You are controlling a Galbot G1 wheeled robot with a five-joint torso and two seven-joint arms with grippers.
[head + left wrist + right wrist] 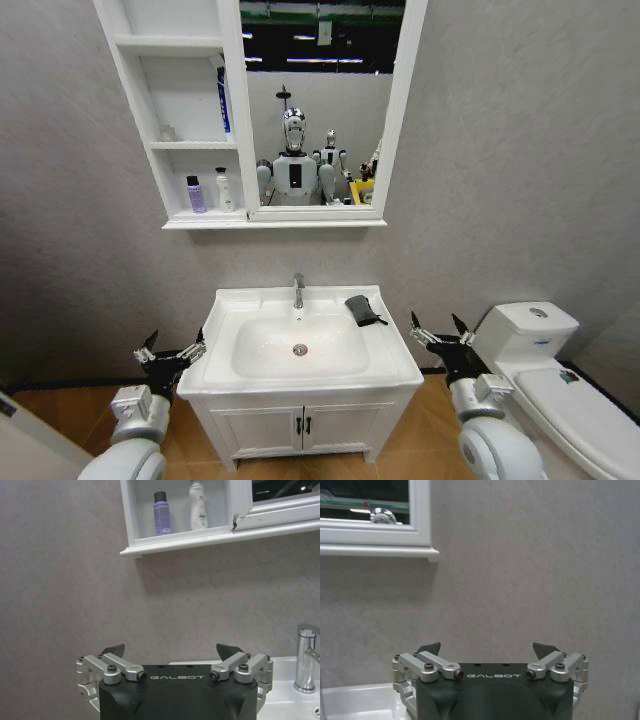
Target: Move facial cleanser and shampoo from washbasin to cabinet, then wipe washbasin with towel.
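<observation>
The basin (300, 345) sits low in the middle of my head view: white, rectangular, with an oval bowl, a chrome tap (298, 290) at the back and a wide flat rim. The towel (363, 309) lies bunched on the rim's back right corner, dark grey, nearly black, right of the tap.

The cabinet (180, 110) fills the upper left of that frame, tall and white with open compartments, joined to a mirror (320, 100). In its lowest compartment a purple bottle (196, 194) with a dark cap stands beside a white bottle (225, 189); both are upright and slightly apart. A blue and white tube (222, 100) leans at the right wall of the middle compartment.

My left hand (172, 349) hangs at the lower left, just off the basin's left edge, fingers spread with nothing between them. My right hand (440, 330) hangs at the lower right, between the basin and the toilet (540, 370), likewise spread and holding nothing.

My left wrist view looks up past the left hand (170, 651) at the grey wall and shows the purple bottle (162, 514) and white bottle (198, 505) closer, at the top of the frame, with the tap (306, 657) at the right edge. My right wrist view has the right hand (486, 649) before bare wall, the mirror's (370, 505) lower corner at upper left and a bit of basin rim (360, 700) at lower left.
</observation>
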